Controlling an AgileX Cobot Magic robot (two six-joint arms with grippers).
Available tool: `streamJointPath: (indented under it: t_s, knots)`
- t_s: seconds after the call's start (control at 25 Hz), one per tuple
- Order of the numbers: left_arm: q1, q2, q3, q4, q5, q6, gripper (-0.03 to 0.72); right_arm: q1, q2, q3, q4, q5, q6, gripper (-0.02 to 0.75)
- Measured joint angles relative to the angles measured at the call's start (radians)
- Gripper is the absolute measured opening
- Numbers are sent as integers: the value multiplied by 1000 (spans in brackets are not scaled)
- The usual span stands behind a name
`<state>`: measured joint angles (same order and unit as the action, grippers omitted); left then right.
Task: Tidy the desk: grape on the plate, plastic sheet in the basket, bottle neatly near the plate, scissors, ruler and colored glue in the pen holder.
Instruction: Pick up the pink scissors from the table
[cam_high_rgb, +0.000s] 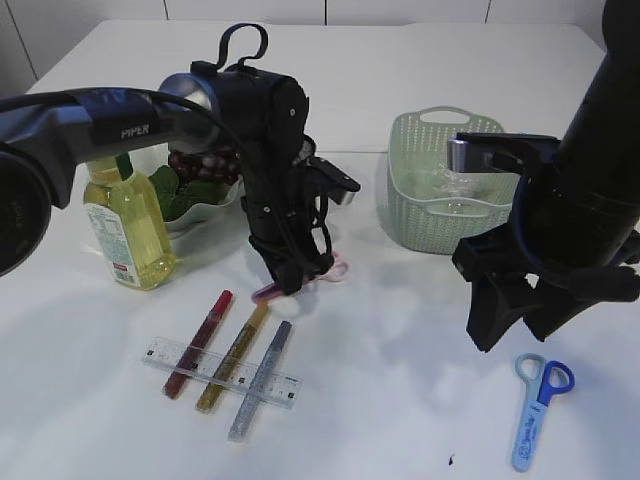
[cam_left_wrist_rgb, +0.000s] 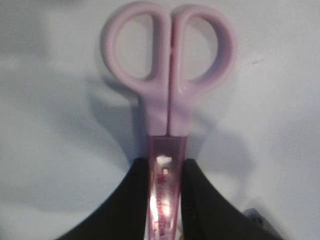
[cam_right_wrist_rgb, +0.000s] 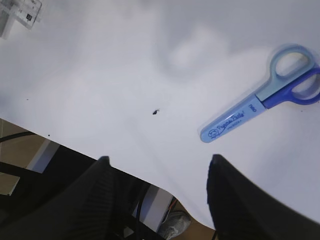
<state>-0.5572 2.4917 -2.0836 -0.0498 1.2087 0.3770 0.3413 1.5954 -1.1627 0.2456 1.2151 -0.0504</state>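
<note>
My left gripper (cam_high_rgb: 288, 278) is shut on the sheathed blade of pink scissors (cam_high_rgb: 336, 268), close above the tabletop. In the left wrist view the handles (cam_left_wrist_rgb: 167, 60) point away from the jaws (cam_left_wrist_rgb: 167, 172). My right gripper (cam_high_rgb: 510, 318) is open and empty above blue scissors (cam_high_rgb: 540, 400), which lie flat near the front edge and also show in the right wrist view (cam_right_wrist_rgb: 260, 102) beyond the jaws (cam_right_wrist_rgb: 160, 162). A clear ruler (cam_high_rgb: 220, 370) lies on top of three glue pens: red (cam_high_rgb: 198, 342), gold (cam_high_rgb: 233, 352), silver (cam_high_rgb: 260, 382). A yellow bottle (cam_high_rgb: 130, 220) stands beside the plate (cam_high_rgb: 215, 208) with grapes (cam_high_rgb: 200, 162).
A green basket (cam_high_rgb: 440, 225) at the right back holds a clear plastic sheet (cam_high_rgb: 450, 185). The table's front edge (cam_right_wrist_rgb: 150, 182) runs just under the right jaws. A ruler corner (cam_right_wrist_rgb: 17, 15) shows at top left.
</note>
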Motion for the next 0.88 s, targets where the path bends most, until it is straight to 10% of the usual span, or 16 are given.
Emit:
streamJointPath:
  t_s: [0.88]
  knots:
    - [0,-21,-79,-39,9,-101,126,0,0,0,2,0,0,471]
